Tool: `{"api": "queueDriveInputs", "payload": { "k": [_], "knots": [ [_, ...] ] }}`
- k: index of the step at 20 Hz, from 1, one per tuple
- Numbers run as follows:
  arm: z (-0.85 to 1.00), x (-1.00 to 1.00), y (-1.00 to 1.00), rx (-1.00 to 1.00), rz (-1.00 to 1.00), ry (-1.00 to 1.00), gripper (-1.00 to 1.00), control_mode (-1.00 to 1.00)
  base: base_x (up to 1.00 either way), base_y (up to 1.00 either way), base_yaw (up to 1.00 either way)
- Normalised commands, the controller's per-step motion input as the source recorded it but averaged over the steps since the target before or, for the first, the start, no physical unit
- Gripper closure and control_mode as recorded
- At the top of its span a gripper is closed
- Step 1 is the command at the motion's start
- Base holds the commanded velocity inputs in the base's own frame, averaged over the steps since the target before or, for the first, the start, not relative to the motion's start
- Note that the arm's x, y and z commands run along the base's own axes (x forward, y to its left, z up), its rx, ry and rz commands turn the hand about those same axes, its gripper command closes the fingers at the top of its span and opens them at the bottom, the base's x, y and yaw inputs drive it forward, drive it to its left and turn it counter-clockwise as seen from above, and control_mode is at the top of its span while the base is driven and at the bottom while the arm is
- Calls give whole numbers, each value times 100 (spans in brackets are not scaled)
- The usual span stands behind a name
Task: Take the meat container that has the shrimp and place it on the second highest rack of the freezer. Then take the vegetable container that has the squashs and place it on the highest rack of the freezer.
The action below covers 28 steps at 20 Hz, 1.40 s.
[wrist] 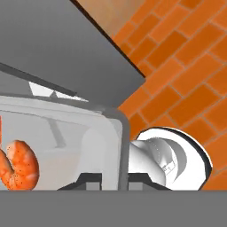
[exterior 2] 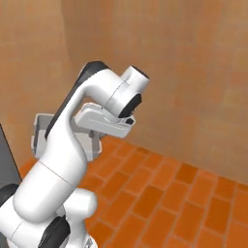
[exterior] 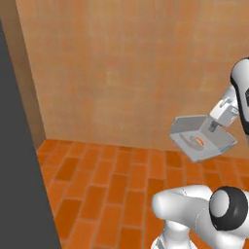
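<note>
The pincer (exterior: 212, 127) is closed narrow on one wall of the meat container (exterior: 202, 138), which hangs in the air with nothing under it. In the hand view one finger sits inside the wall and the other outside, at the container's rim (wrist: 122, 146). The shrimp (wrist: 17, 167) lies on the container floor, just inward of the gripped wall.

Step in hand, as judged: carrying the container toward the freezer's second highest rack.

1. Keep the container floor as level as the wrist allows. In the left base view the container tilts, and the shrimp (exterior: 198, 141) is loose and may slide.
2. Move slowly. The grip holds a single thin wall, so the load hangs off to one side of the pincer and could pivot.
3. Keep the far corner of the container away from the dark panel (exterior: 22, 160), which lies well to that side of the pincer; whether it belongs to the freezer cannot be told.

Arm pose: the arm is folded high over the base, with the hand reaching down and forward over the brick floor (exterior: 112, 194). The brown wall (exterior: 126, 68) stands beyond the pincer.
</note>
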Motion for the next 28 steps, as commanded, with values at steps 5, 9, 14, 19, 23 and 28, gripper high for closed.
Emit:
{"api": "queueDriveInputs", "payload": {
  "k": [5, 9, 14, 19, 23, 28],
  "knots": [
    [0, 0, 0, 0, 0, 0, 100, 100, 0, 0, 82],
    [0, 0, 0, 0, 0, 0, 100, 100, 0, -12, 93],
    [0, 0, 0, 0, 0, 0, 100, 100, 0, -13, 70],
    [0, 0, 0, 0, 0, 0, 100, 100, 0, 0, 59],
    [0, 0, 0, 0, 0, 0, 100, 100, 0, -4, 47],
    [0, 0, 0, 0, 0, 0, 100, 100, 0, -3, 51]
  ]
}}
